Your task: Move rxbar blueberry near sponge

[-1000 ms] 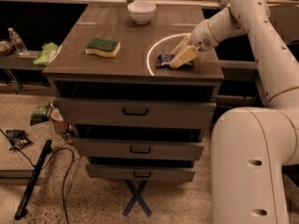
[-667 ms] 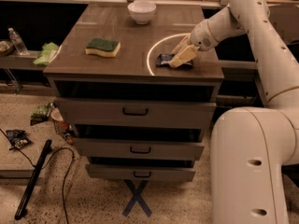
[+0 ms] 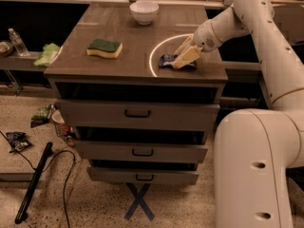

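The rxbar blueberry [image 3: 167, 60], a small dark blue bar, lies flat on the front right of the brown cabinet top [image 3: 133, 34], inside a ring of light. My gripper [image 3: 183, 56] is down on the bar's right end and covers part of it. The sponge [image 3: 104, 47], yellow with a dark green top, lies on the left of the same top, well apart from the bar and the gripper.
A white bowl [image 3: 144, 12] stands at the back middle of the top. A light green cloth [image 3: 47, 54] and a water bottle [image 3: 18, 42] sit on a lower shelf at the left. A dark snack bag [image 3: 16, 140] and a black pole [image 3: 33, 182] lie on the floor.
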`<action>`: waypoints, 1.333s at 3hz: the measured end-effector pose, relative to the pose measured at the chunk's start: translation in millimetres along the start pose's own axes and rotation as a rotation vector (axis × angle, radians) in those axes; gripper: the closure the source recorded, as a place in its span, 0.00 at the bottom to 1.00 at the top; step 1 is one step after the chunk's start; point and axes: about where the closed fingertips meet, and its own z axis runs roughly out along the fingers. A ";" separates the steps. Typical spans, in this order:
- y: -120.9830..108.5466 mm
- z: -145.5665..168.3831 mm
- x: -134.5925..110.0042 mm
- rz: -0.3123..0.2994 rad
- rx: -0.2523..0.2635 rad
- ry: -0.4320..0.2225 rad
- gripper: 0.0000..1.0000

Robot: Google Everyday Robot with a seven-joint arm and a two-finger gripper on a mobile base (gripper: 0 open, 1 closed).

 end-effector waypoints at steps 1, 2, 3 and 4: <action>0.0 0.0 0.0 0.000 0.000 0.000 1.00; 0.0 0.0 -0.1 0.000 0.000 0.000 1.00; -0.1 -0.4 -0.4 0.000 0.000 0.000 1.00; -0.2 -0.7 -0.8 0.000 0.001 -0.001 1.00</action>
